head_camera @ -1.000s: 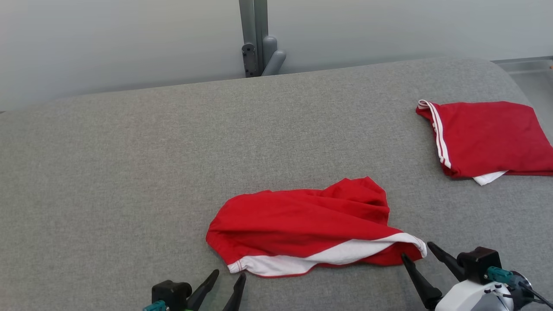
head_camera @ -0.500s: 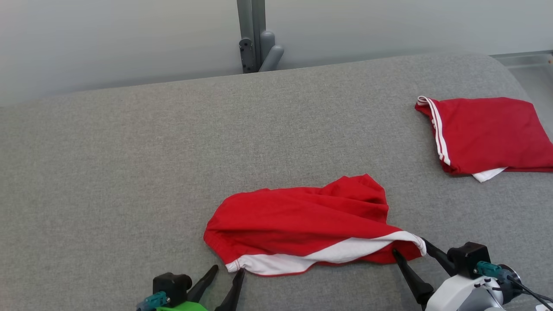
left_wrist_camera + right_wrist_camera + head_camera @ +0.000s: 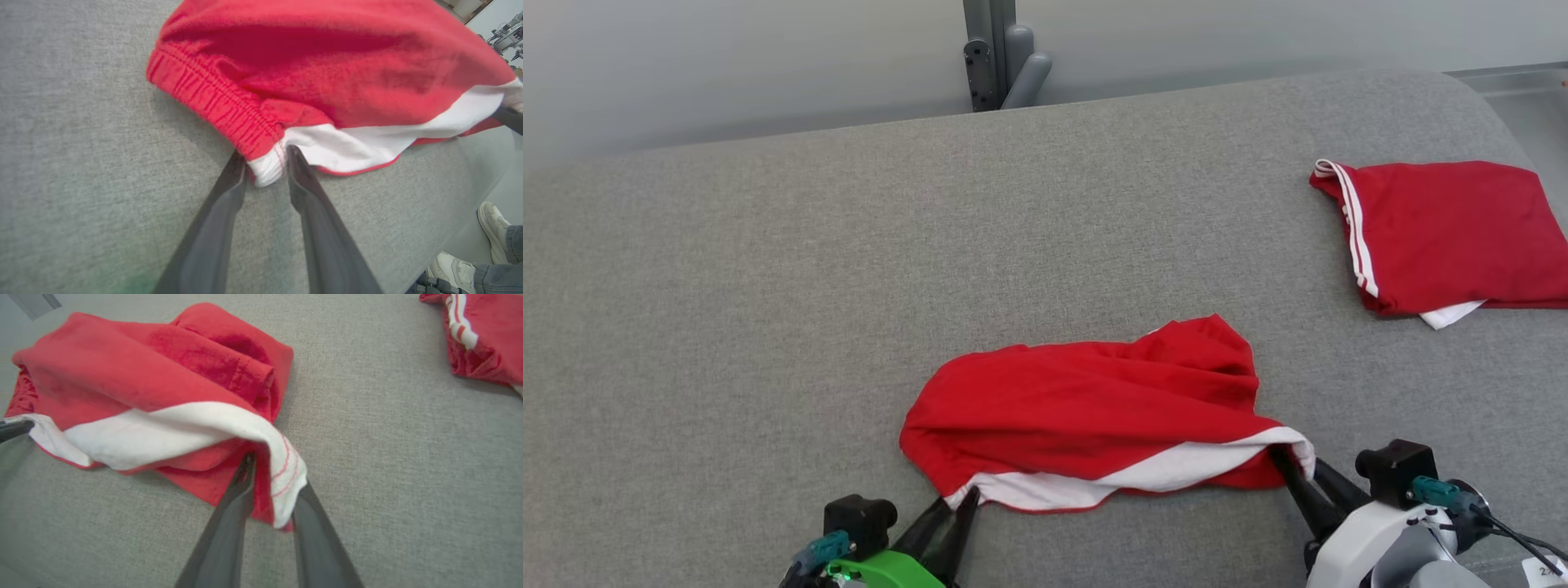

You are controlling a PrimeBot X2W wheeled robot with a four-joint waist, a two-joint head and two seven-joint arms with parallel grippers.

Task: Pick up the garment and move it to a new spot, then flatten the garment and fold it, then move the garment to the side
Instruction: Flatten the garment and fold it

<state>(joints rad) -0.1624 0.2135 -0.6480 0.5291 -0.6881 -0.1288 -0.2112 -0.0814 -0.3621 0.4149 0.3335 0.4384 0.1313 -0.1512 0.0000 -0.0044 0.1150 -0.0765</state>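
Observation:
The garment (image 3: 1086, 408), red shorts with a white band, lies crumpled on the grey cloth-covered table (image 3: 768, 286) near its front edge. My left gripper (image 3: 960, 498) is at the garment's near left corner. In the left wrist view its fingers pinch the white corner by the red elastic waistband (image 3: 212, 102). My right gripper (image 3: 1294, 465) is at the near right corner, and in the right wrist view the white-and-red hem (image 3: 286, 469) fills the gap between its fingers. Both corners still lie on the table.
A second red garment (image 3: 1445, 233) with white stripes lies folded at the far right of the table. A grey post (image 3: 992, 49) stands behind the back edge. A person's pale shoes (image 3: 494, 228) show beyond the table's edge in the left wrist view.
Both grippers moved forward onto the garment's near corners and their fingers closed on the cloth. The head camera tilted, shifting the whole picture slightly.

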